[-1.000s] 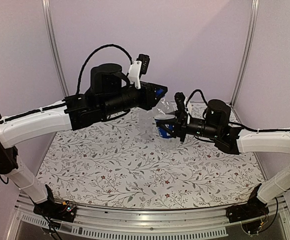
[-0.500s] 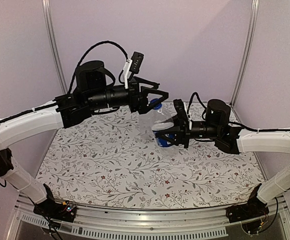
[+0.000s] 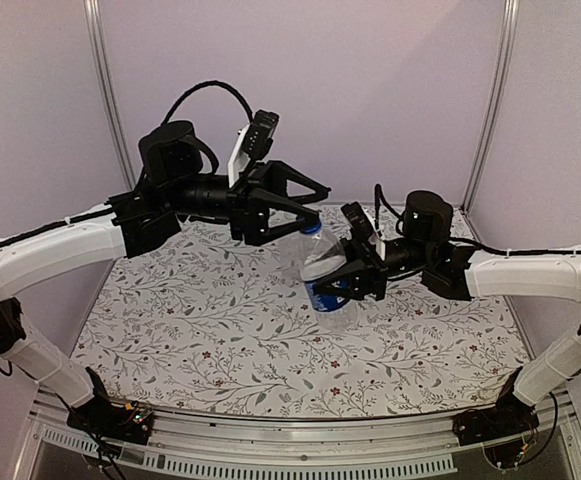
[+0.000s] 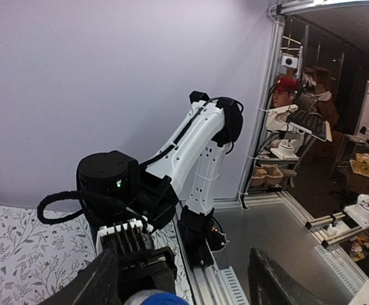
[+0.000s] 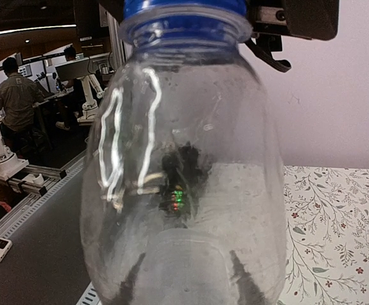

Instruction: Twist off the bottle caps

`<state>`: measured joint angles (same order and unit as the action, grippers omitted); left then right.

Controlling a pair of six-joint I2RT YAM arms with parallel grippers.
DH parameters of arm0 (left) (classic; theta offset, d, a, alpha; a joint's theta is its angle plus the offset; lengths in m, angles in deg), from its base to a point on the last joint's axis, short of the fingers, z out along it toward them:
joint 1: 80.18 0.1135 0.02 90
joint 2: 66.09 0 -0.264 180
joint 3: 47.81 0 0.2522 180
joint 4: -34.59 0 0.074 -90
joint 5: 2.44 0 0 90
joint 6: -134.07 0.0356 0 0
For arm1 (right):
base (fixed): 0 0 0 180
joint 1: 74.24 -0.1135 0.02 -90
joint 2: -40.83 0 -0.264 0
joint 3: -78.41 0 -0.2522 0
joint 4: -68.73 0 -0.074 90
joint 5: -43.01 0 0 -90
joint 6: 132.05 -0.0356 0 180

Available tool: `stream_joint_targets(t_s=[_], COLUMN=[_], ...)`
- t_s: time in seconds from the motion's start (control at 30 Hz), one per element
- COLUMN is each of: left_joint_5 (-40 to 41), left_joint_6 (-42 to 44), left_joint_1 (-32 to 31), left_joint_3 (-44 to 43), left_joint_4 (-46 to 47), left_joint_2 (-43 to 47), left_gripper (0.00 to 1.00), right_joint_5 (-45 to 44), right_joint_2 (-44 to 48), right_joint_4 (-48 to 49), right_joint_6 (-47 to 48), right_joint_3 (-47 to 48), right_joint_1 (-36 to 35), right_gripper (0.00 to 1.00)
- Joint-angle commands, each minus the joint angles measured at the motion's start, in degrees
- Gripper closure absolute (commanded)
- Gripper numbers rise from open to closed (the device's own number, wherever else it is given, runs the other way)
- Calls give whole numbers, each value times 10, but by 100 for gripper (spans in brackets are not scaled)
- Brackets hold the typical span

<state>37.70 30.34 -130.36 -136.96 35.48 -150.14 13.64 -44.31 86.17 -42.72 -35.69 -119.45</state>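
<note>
A clear bottle (image 3: 326, 272) with a dark blue label band is held upright above the table. Its solid blue cap (image 3: 311, 228) is on its neck. My right gripper (image 3: 342, 284) is shut on the bottle's lower body from the right. In the right wrist view the bottle (image 5: 184, 165) fills the frame, with the cap (image 5: 184, 9) at the top. My left gripper (image 3: 315, 208) is open, its fingertips on either side of the cap. In the left wrist view the cap (image 4: 154, 297) sits low between the spread fingers (image 4: 268, 283). The other bottle and cap are out of view.
The table (image 3: 200, 330) has a floral cloth. Metal frame posts (image 3: 105, 90) stand at the back corners and purple walls close the back and sides. The right arm (image 4: 197, 159) shows in the left wrist view.
My left gripper has let go of the cap and opened wide. The right gripper has kept hold of the bottle at about the same height.
</note>
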Motion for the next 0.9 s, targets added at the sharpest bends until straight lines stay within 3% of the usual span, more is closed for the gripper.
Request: stream_joint_targets(t_s=[0.0, 0.33, 0.87], left_joint_5=[-55, -51, -44], left_joint_6=[-9, -2, 12], left_joint_1=[10, 12, 12], left_joint_3=[-1, 4, 16], left_joint_4=[29, 29, 20], left_joint_2=[-14, -22, -22], left_gripper=[34, 42, 67], right_joint_5=[42, 55, 35], right_joint_2=[-10, -12, -5], right_joint_4=[7, 17, 18], right_joint_6=[-21, -36, -37], right_joint_3=[19, 21, 18], right_joint_1=[1, 1, 4], right_gripper=[68, 68, 68])
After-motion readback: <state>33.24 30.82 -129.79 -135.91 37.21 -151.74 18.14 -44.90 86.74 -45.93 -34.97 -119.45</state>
